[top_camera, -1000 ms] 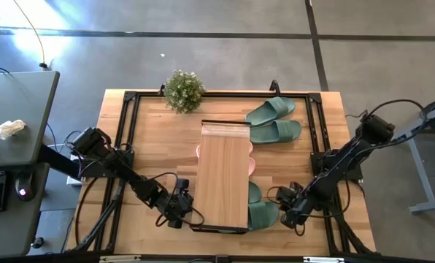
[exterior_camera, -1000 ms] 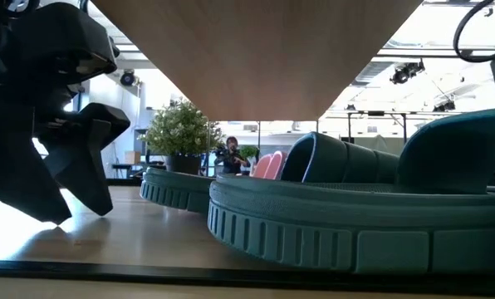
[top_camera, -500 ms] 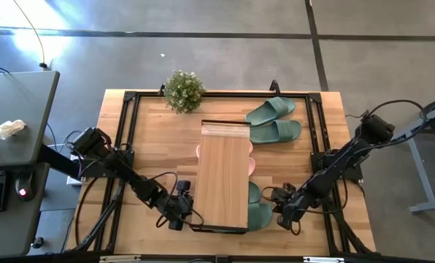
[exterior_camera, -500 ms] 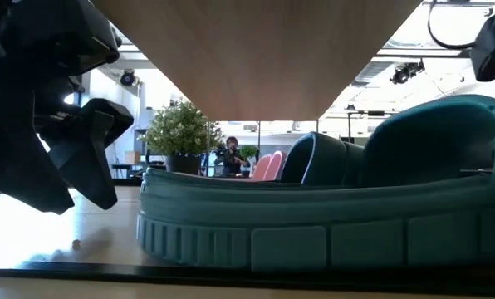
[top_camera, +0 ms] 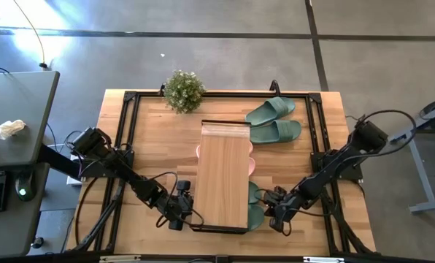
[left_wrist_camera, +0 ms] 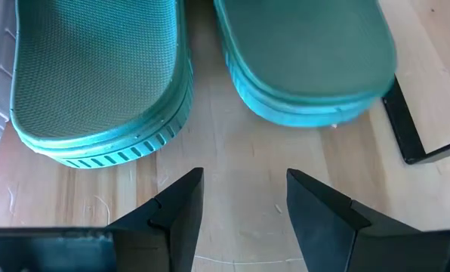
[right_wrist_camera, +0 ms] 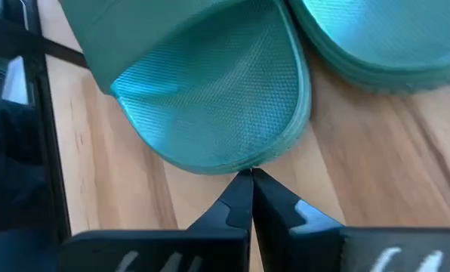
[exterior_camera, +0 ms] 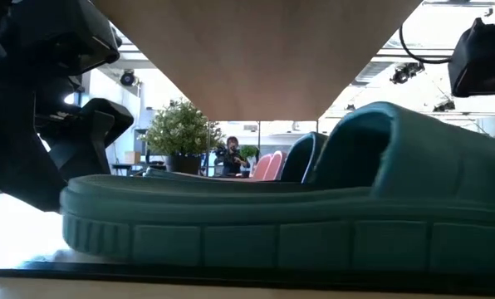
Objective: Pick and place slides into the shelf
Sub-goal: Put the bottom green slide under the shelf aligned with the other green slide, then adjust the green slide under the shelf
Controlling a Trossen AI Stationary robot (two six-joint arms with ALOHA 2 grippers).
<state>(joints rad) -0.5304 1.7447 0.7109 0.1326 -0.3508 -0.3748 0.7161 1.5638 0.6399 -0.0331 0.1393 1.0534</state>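
Note:
The light-wood shelf point(top_camera: 225, 175) stands mid-table. Two green slides point(top_camera: 274, 120) lie on the table at the far right. Pink slides point(top_camera: 251, 165) peek out from under the shelf. Two more green slides point(top_camera: 257, 210) lie under the shelf's near end, soles down on the tabletop. My right gripper point(right_wrist_camera: 248, 175) is shut at the right of the shelf, against the nearer green slide point(right_wrist_camera: 217, 106). My left gripper point(left_wrist_camera: 244, 189) stands open at the shelf's left, just short of both slides' other ends point(left_wrist_camera: 97, 113), touching nothing. My right gripper pushes with its shut fingertips point(right_wrist_camera: 240, 189) against the rim of the nearer green slide's rounded end point(right_wrist_camera: 244, 166), the end on the strap's side. The fingers slant down from the table's right side, along the slide. The slide lies flat on the tabletop.
A potted plant point(top_camera: 183, 90) stands at the far edge, left of the shelf. A black frame point(top_camera: 122, 146) runs around the tabletop. The shelf's dark end bar point(left_wrist_camera: 402, 125) lies close beside the slides. Bare wood lies left of the shelf.
My right gripper, still shut, has gone toward the table's left edge and a little down. The nearer green slide has slid along the table ahead of it, farther under the shelf and toward my left gripper.

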